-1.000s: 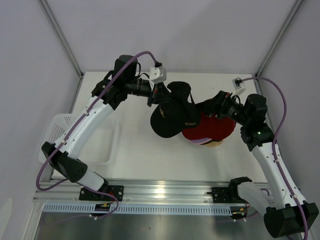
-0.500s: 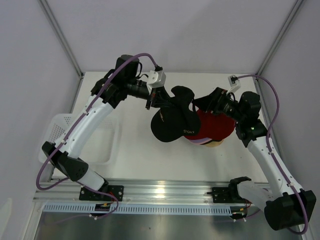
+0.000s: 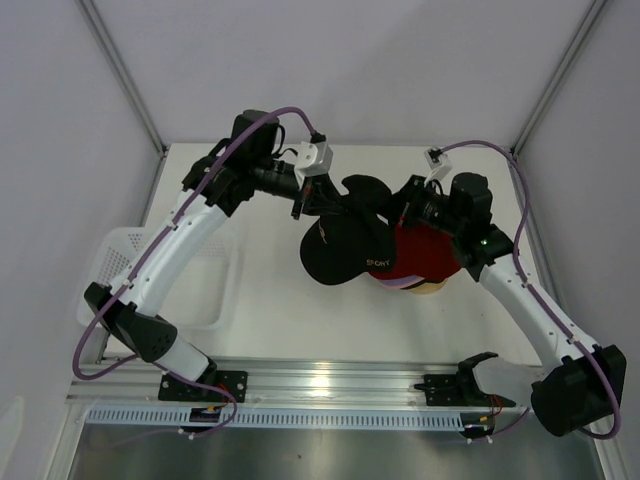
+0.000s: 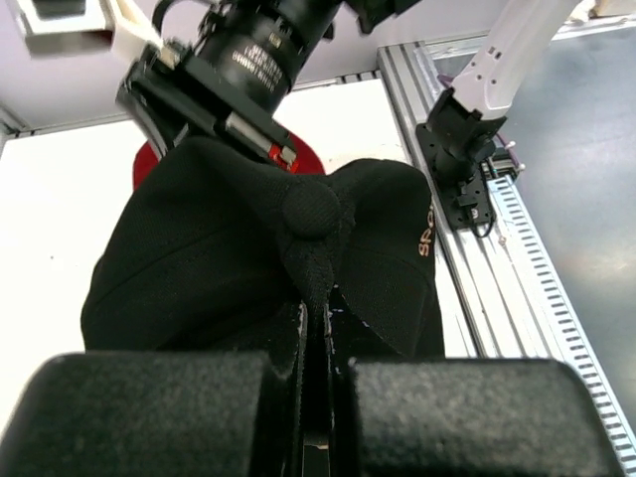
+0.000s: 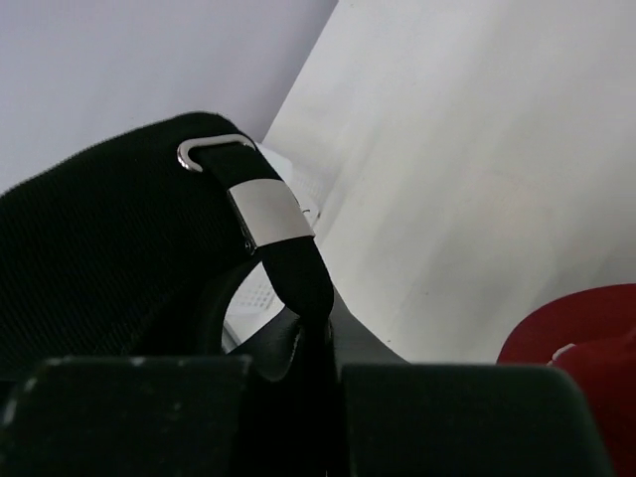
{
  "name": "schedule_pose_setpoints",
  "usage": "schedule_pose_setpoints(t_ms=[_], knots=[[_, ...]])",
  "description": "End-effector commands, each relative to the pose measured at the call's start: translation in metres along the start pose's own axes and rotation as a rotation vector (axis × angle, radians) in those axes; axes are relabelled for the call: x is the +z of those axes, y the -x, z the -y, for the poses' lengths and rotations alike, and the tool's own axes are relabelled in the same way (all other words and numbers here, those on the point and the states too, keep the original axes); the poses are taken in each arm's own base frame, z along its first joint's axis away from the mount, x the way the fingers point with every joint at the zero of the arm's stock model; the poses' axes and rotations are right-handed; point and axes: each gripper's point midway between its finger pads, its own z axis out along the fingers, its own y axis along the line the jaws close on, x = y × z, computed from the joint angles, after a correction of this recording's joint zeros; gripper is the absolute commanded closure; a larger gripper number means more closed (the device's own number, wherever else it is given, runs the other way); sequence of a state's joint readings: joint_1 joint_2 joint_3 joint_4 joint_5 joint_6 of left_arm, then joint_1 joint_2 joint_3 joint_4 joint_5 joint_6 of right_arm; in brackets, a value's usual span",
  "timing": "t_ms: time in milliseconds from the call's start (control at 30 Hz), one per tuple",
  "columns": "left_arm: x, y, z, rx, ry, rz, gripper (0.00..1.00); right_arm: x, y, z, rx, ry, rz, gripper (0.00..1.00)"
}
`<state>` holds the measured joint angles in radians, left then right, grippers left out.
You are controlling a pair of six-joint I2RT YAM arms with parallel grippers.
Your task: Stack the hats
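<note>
**Black cap in the air beside the stack, not yet set down**

A pile is already built at the right of the surface [image 3: 270,300]: a red cap [image 3: 430,250] lies on top, a lavender cap [image 3: 398,284] shows as a thin edge beneath it, and a sliver of a tan hat's brim peeks out at the bottom. Whether more hats lie hidden inside that pile cannot be told. No loose hats show elsewhere on the surface. The black cap [image 3: 345,245] hangs between the two arms, partly over the left side of the red cap, so it looks like the last piece to be placed.

The left end effector [image 4: 316,328] is clenched tight on a fold of the black cap's crown, just below the top button. The right end effector [image 5: 313,333] is pinched on the cap's rear strap, below its metal buckle. What remains is lowering the cap onto the red one and letting go.
</note>
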<state>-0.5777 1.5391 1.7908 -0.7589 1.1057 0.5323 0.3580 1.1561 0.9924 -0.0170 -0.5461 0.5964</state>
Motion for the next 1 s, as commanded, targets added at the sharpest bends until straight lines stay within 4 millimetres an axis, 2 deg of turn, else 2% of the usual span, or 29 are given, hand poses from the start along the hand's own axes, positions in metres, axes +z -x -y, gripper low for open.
schedule_pose_setpoints(t_ms=[0,100,133,200,233,267,300,333,400,433,567,633,667,733,767,800,867,967], knots=[[-0.002,0.022,-0.004,0.097,0.029,0.028,0.99,-0.013,0.037,-0.003,-0.112,-0.102,0.104,1.0],[-0.004,0.007,-0.03,0.044,0.164,-0.035,0.99,-0.035,0.062,0.001,-0.185,-0.231,0.184,1.0],[-0.004,-0.006,-0.041,0.02,0.219,-0.073,0.99,-0.041,0.063,0.005,-0.196,-0.273,0.182,1.0],[-0.005,-0.016,-0.055,-0.05,0.295,-0.092,0.98,-0.059,0.083,0.008,-0.243,-0.347,0.238,1.0],[-0.004,-0.021,-0.062,-0.074,0.324,-0.101,0.97,-0.066,0.082,0.014,-0.239,-0.387,0.227,1.0],[-0.007,-0.026,-0.072,-0.1,0.38,-0.117,0.95,-0.072,0.089,0.017,-0.239,-0.414,0.241,1.0],[-0.007,-0.028,-0.076,-0.162,0.409,-0.113,0.93,-0.082,0.095,0.028,-0.229,-0.459,0.257,1.0],[-0.005,-0.033,-0.081,-0.192,0.421,-0.119,0.89,-0.089,0.095,0.035,-0.22,-0.486,0.254,1.0],[-0.003,-0.04,-0.089,-0.258,0.456,-0.118,0.89,-0.099,0.092,0.05,-0.196,-0.529,0.25,1.0],[0.001,-0.049,-0.095,-0.28,0.461,-0.129,0.89,-0.11,0.093,0.062,-0.181,-0.57,0.254,1.0],[0.019,-0.065,-0.108,-0.321,0.445,-0.148,0.92,-0.131,0.084,0.082,-0.145,-0.649,0.236,1.0],[0.031,-0.053,-0.106,-0.321,0.399,-0.132,0.94,-0.139,0.074,0.088,-0.127,-0.694,0.214,1.0],[0.044,-0.062,-0.105,-0.344,0.367,-0.148,0.94,-0.146,0.074,0.088,-0.132,-0.719,0.229,1.0],[0.054,-0.055,-0.1,-0.341,0.329,-0.148,0.94,-0.154,0.065,0.094,-0.118,-0.759,0.211,1.0],[0.066,-0.061,-0.097,-0.351,0.305,-0.166,0.94,-0.161,0.064,0.096,-0.12,-0.791,0.225,1.0],[0.069,-0.054,-0.095,-0.343,0.299,-0.161,0.94,-0.166,0.059,0.101,-0.109,-0.819,0.211,1.0],[0.077,-0.055,-0.092,-0.382,0.295,-0.167,0.93,-0.18,0.057,0.114,-0.096,-0.905,0.216,1.0],[0.084,-0.047,-0.085,-0.44,0.255,-0.134,0.91,-0.191,0.052,0.126,-0.061,-0.97,0.187,1.0]])
